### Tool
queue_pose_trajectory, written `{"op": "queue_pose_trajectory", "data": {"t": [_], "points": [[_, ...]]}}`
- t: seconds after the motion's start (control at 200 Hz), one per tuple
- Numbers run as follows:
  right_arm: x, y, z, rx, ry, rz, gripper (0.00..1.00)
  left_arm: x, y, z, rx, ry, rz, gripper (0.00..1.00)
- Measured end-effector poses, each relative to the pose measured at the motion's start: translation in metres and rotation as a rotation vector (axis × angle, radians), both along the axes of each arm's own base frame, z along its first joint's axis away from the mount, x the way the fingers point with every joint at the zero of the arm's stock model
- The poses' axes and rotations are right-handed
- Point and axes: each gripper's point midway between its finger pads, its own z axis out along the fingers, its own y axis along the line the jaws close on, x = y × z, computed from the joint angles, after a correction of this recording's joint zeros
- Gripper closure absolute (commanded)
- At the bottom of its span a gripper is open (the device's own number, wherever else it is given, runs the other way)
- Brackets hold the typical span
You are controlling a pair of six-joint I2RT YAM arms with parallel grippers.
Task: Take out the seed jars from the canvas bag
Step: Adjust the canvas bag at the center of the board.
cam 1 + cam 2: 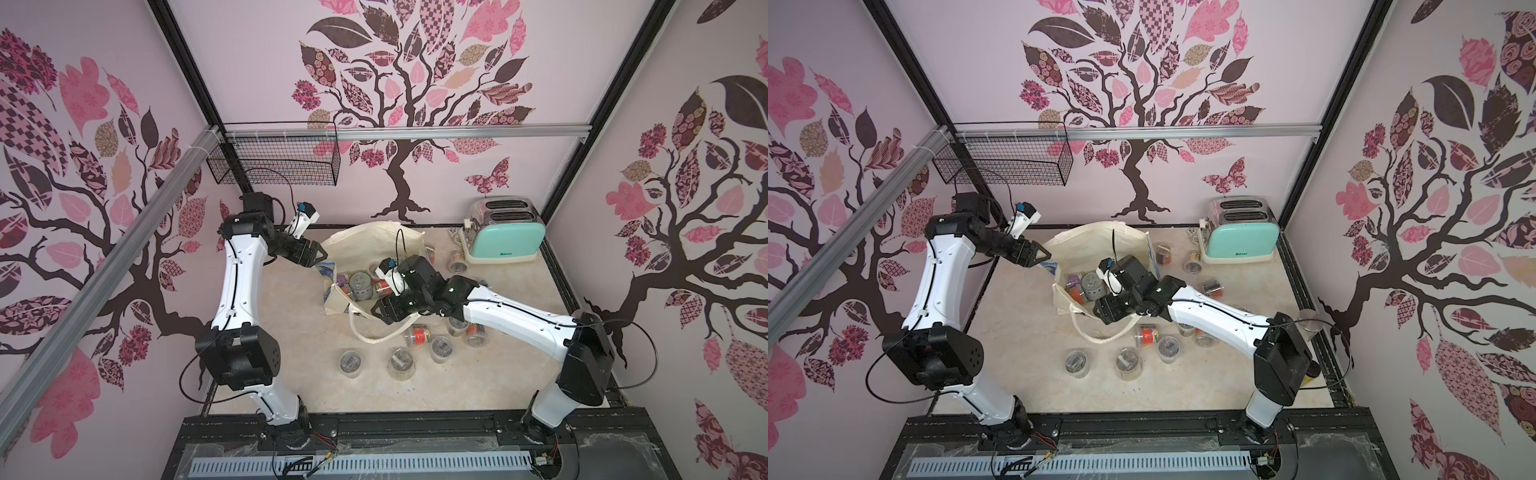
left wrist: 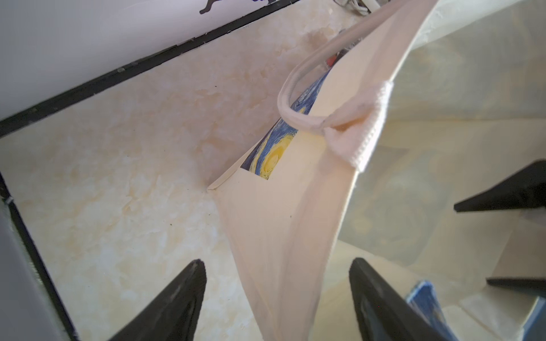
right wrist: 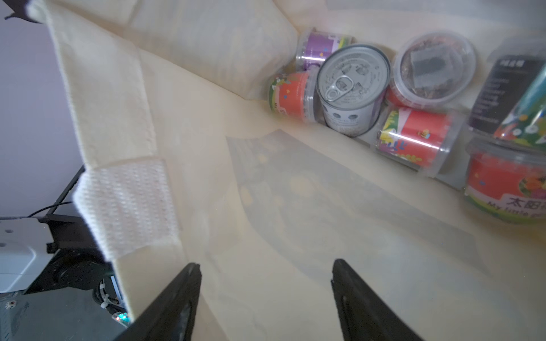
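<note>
Canvas bag (image 1: 365, 241), slumped open on counter (image 1: 291, 353), several seed jars (image 3: 413, 138) plus one tin can (image 3: 351, 85) inside; left fingers (image 2: 177, 304) spread astride its rim, right fingers (image 3: 177, 301) spread empty within; risk: loose rim slips, mouth collapses, or tin gets picked.

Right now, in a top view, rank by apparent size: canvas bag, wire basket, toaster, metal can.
1. canvas bag and wire basket: similar; the basket hangs higher, nearer the camera, so unranked.
2. toaster
3. metal can, in the bag
</note>
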Motion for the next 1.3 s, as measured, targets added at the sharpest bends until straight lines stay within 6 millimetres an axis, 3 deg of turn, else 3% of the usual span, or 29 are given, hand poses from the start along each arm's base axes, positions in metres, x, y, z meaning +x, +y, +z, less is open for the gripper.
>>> {"op": "queue_pose_trajectory", "data": {"t": [0.11,0.195,0.375,0.55,0.835,1.04,1.301], "points": [[0.012,0.015,0.02,0.057,-0.065,-0.012,0.25,0.002,-0.011,0.002,0.033,-0.022,-0.042,0.81],[0.023,0.026,0.03,0.087,-0.106,-0.027,0.24,0.003,-0.022,0.002,0.055,-0.032,-0.071,1.0],[0.05,0.053,0.043,0.132,-0.18,-0.048,0.23,0.003,-0.034,0.002,0.074,-0.044,-0.107,1.0],[0.059,0.072,0.04,0.145,-0.205,-0.031,0.24,0.002,-0.032,0.003,0.078,-0.047,-0.103,1.0],[0.013,0.102,0.028,0.161,-0.204,0.124,0.25,0.0,-0.032,0.005,0.078,-0.047,-0.095,1.0],[-0.008,0.095,-0.02,0.103,-0.138,0.201,0.25,-0.004,-0.032,0.006,0.071,-0.033,-0.082,0.95],[-0.025,0.098,-0.028,0.091,-0.121,0.265,0.25,-0.003,-0.03,0.007,0.085,-0.04,-0.072,1.0]]}}
